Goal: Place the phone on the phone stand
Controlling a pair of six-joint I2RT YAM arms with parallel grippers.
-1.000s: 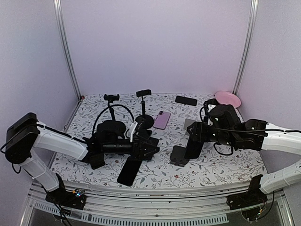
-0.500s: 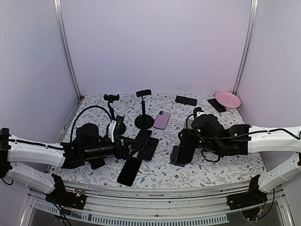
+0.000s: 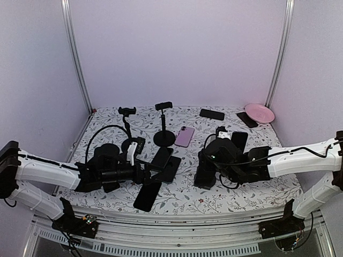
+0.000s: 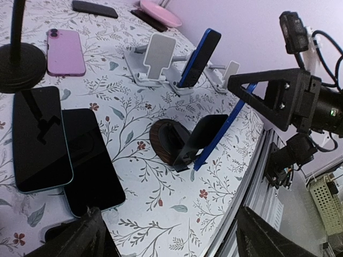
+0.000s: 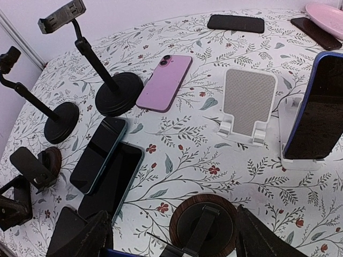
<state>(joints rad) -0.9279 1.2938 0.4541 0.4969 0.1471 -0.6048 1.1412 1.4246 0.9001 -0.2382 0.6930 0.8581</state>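
The left gripper (image 4: 169, 225) sits low over the near left part of the table (image 3: 241, 187). Its jaws are spread wide, and it holds and touches nothing. Just beyond it, two dark phones (image 4: 40, 136) lie flat and overlap. Farther back are two pole stands (image 5: 120, 91) and a pink phone (image 4: 64, 51).

Right of centre, the right gripper (image 5: 171, 235) is clamped on the edges of the blue-rimmed phone (image 4: 225, 129). The phone is tilted, with its lower end at the black cradle of the round wooden-base phone stand (image 4: 163, 142). Whether it is seated cannot be told.

Farther right are a white folding stand (image 5: 249, 101) and a second blue phone (image 5: 319, 107), which is propped upright.
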